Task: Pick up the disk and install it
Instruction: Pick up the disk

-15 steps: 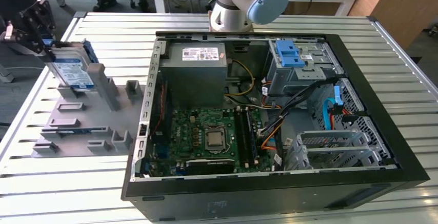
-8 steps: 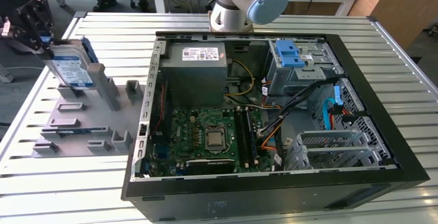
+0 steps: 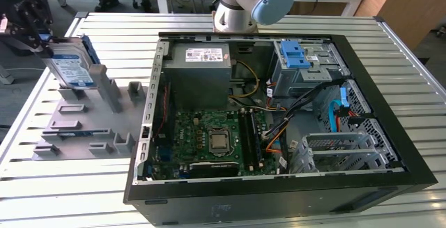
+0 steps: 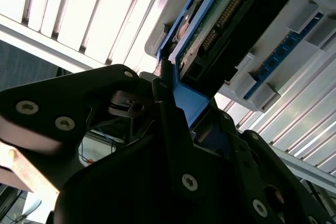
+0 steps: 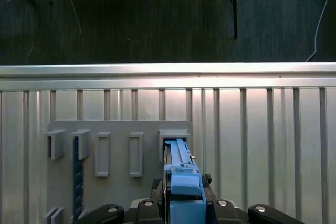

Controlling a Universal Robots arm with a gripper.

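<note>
At the exterior view's left, the tool [image 3: 35,34] pinches the blue-framed disk [image 3: 70,67] by its upper edge. The disk's lower end sits tilted in a slot of the grey holder [image 3: 91,129] on the desk [image 3: 70,186]. The grip looks narrow, so the bracket could slip, or snag the slot wall and twist the disk.

A table [image 3: 49,196] of long silver metal slats carries everything. In the left part of the exterior view, a flat grey holder plate [image 3: 77,139] with upright slots and blocks lies on it. Just beside the plate, across the middle and right of the frame, an open black computer case [image 3: 279,204] lies on its side with its inside facing up. In the first wrist view the table's slats [image 5: 262,140] run beneath the grey plate [image 5: 118,150].
</note>
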